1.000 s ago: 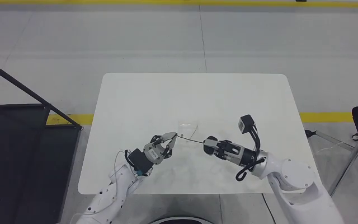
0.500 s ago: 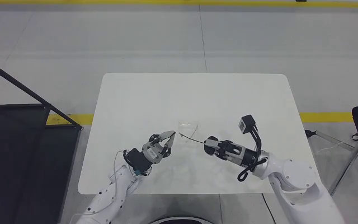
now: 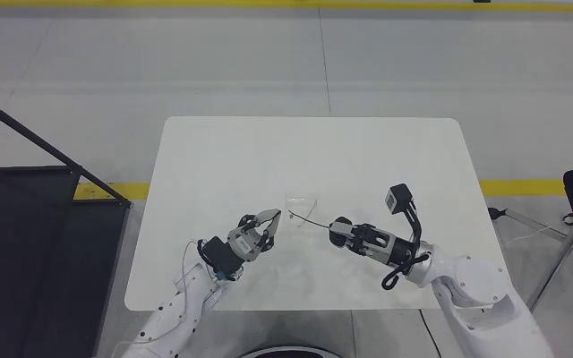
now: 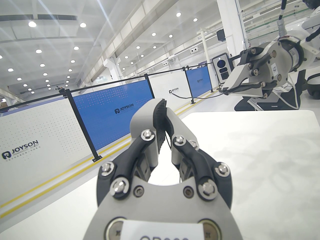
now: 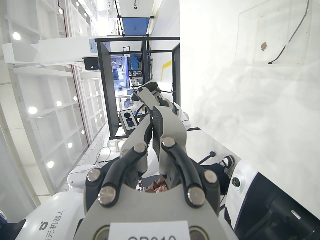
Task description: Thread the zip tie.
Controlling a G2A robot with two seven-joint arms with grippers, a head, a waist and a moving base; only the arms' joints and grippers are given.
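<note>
Right gripper [image 3: 330,228] clamps the zip tie [image 3: 310,220], tip aimed at the clenched left gripper [image 3: 276,215] above the tabletop [image 3: 224,161]; we judge this lines it up for threading

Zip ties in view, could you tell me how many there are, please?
3. One zip tie is clamped in each gripper, above the table; the other is in the clear box. More may be hidden.

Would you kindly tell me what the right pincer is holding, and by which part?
The right pincer grips the black zip tie by one end; the rest sticks out free. Whether that end is head or tail cannot be told.
</note>
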